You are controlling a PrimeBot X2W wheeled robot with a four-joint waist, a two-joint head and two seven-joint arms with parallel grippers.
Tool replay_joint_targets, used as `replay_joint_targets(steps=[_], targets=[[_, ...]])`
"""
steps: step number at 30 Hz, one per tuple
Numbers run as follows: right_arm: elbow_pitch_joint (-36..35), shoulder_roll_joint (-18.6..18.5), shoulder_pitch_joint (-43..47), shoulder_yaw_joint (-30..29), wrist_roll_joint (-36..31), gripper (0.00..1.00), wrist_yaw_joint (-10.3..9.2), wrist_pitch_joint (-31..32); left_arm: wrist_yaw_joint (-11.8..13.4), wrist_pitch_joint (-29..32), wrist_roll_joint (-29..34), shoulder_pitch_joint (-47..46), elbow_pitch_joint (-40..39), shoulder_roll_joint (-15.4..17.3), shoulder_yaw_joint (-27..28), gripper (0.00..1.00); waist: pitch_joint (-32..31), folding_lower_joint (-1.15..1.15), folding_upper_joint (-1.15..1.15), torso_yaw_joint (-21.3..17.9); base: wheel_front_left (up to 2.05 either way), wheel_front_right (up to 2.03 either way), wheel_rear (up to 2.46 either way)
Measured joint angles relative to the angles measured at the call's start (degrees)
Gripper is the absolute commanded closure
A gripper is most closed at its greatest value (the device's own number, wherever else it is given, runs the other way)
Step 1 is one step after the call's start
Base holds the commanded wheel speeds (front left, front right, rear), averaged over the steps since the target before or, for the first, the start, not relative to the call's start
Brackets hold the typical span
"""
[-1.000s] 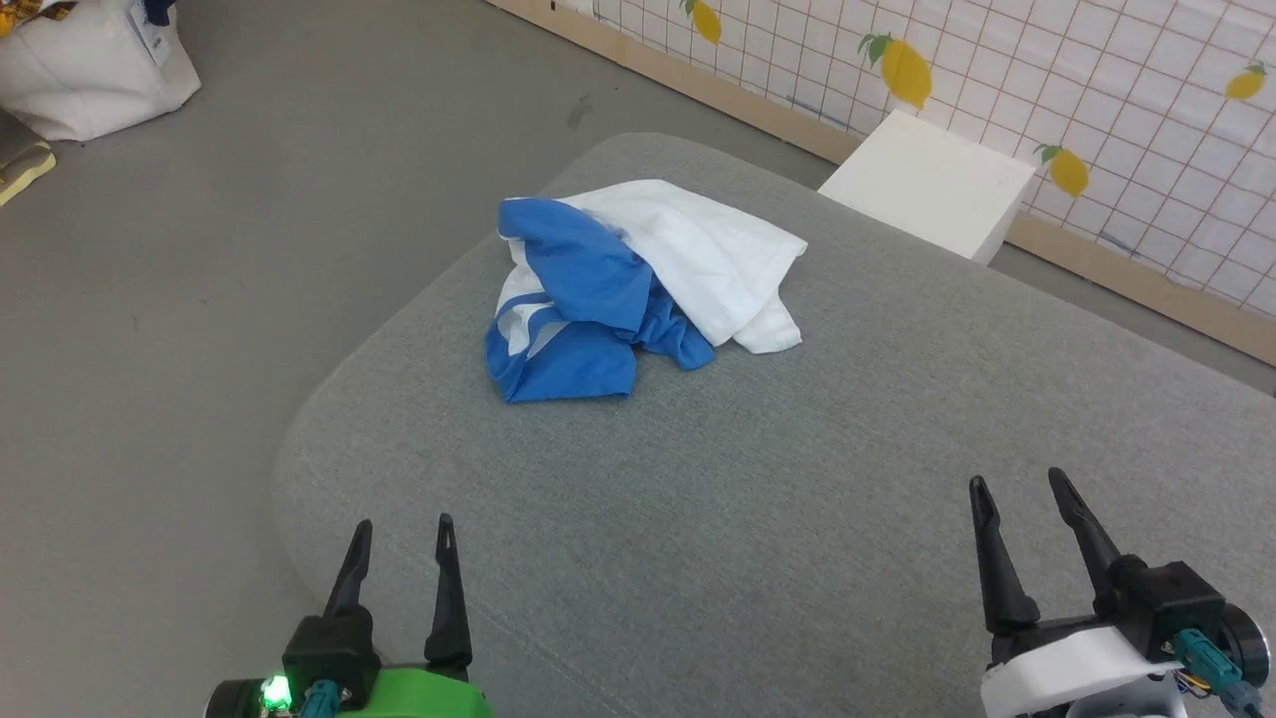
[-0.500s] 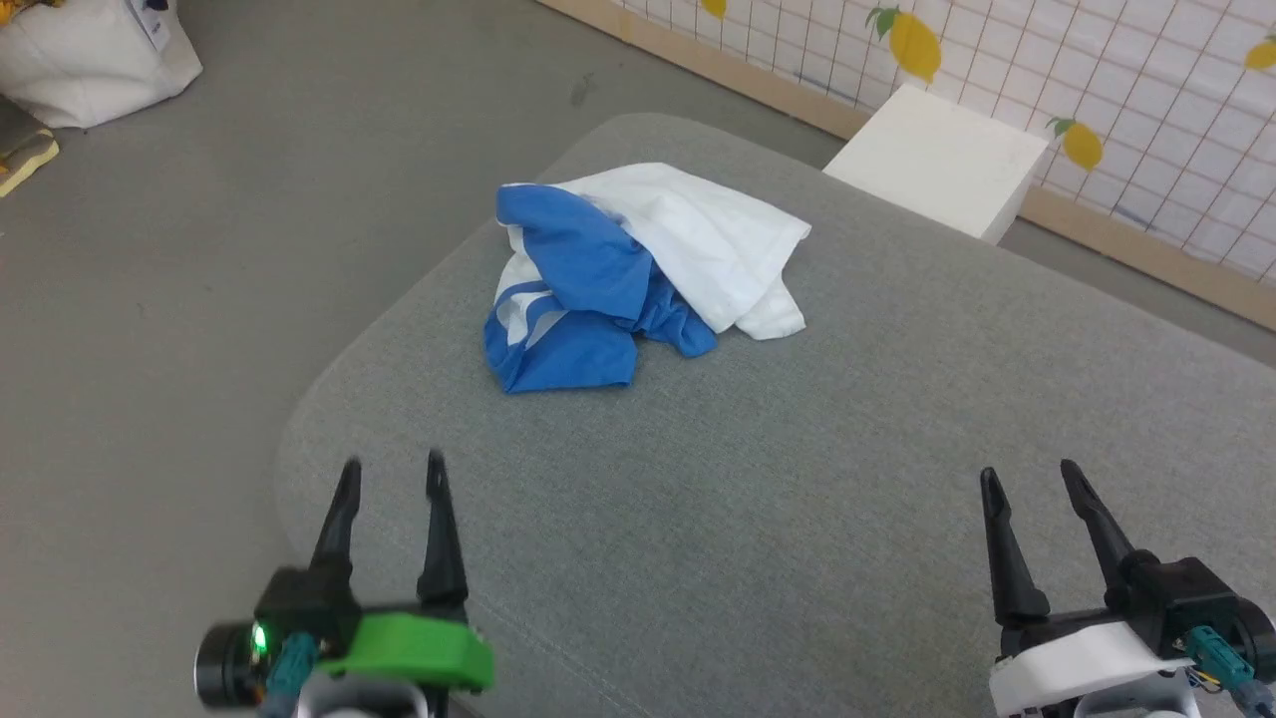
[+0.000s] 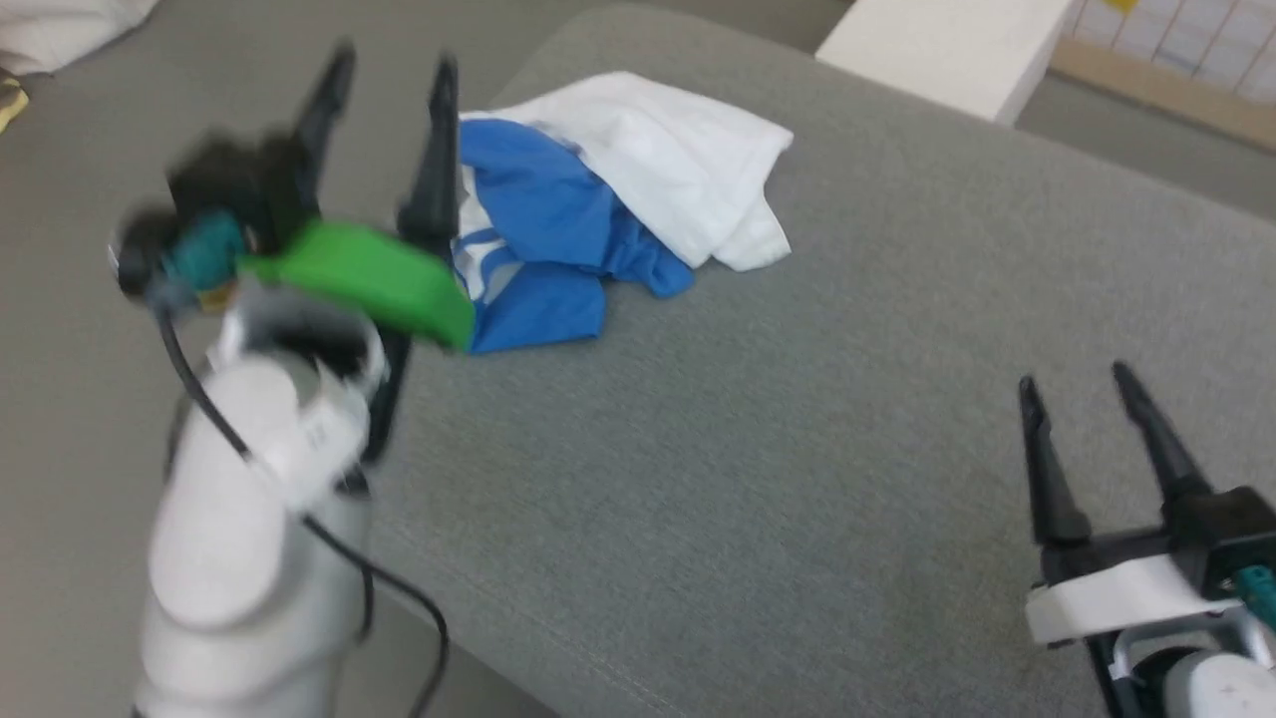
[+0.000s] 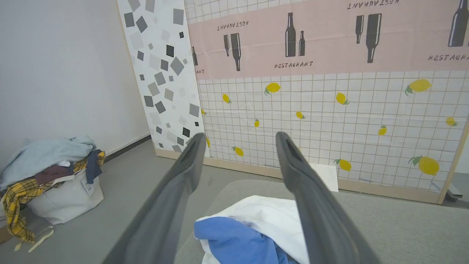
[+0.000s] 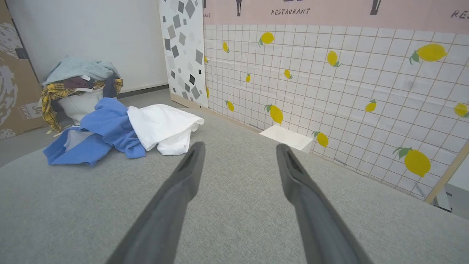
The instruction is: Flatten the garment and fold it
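Grey cushion (image 3: 797, 479) fabric carries the crumpled shirt (image 3: 608, 189) near its far left corner. Our left gripper (image 3: 394, 62) hovers spread by the shirt's left edge, and our right gripper (image 3: 1075, 377) hangs spread well apart from it. Our wrist views add a wall poster (image 4: 293, 44) reading "RESTAURANT" and a bag (image 4: 66, 198) heaped with clothes; a white block (image 3: 937, 45) stands behind the cushion.

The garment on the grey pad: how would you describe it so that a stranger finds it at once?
Start at the wide grey pad before the lemon-patterned wall. Near its rounded far corner lies the garment, a crumpled heap. It is half white, half bright blue, unlike the yellow plaid and pale clothes in the bag on the floor.
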Motion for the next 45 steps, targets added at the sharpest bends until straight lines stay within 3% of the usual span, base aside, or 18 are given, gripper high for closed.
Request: replay_joint_targets(steps=[6, 14, 20, 36, 37, 38, 39, 45], targets=[[-6.68, -3.68, -2.1, 0.14, 0.12, 0.0, 0.0, 2.76, -1.72, 6.77, -1.25, -10.96, 6.36, 2.8, 1.51, 0.0, 5.93, 0.0, 0.0, -1.83, 0.0, 0.0, 0.0], [-13.61, -7.06, -5.22, 0.01, 1.24, 0.0, 0.0, 5.05, -2.34, 14.39, -4.22, -17.11, 14.96, 5.36, 3.42, 0.0, 13.6, 0.01, 0.0, -5.47, 0.0, 0.0, 0.0], [-16.16, -8.64, -6.1, -0.33, 2.24, 0.0, -0.01, 6.25, -0.37, 19.12, -3.89, -18.13, 19.46, 7.39, 3.96, 0.0, 18.93, 0.01, 0.0, -8.81, 0.0, 0.0, 0.0], [-17.59, -9.95, -6.9, -1.29, 3.74, 0.0, -0.01, 6.57, 6.04, 30.76, -6.48, -15.93, 26.28, 8.61, 7.25, 0.0, 26.66, 0.01, 0.0, -15.88, 0.0, 0.0, 0.0], [-17.53, -9.96, -7.08, -1.31, 3.79, 0.0, -0.01, 6.57, 6.22, 30.44, -6.47, -15.83, 26.19, 8.88, 7.4, 0.25, 26.82, 0.01, 0.0, -16.18, 0.0, 0.0, 0.0], [-17.47, -9.96, -7.22, -1.34, 3.83, 0.0, -0.01, 6.57, 6.22, 29.83, -6.43, -15.69, 26.13, 9.17, 7.37, 0.96, 26.9, 0.0, 0.0, -16.39, 0.0, 0.0, 0.0], [-17.34, -9.96, -7.31, -1.44, 3.94, 0.0, -0.01, 6.57, 6.21, 28.87, -6.39, -15.58, 26.05, 9.46, 7.42, 1.0, 26.93, 0.01, 0.0, -16.61, 0.0, 0.0, 0.0], [-15.84, -9.35, -7.57, -1.41, 4.2, 0.0, -0.01, 5.95, 5.61, 23.48, -6.65, -15.57, 26.76, 9.73, 7.69, 1.0, 25.2, 0.01, 0.0, -16.89, 0.0, 0.0, 0.0]])
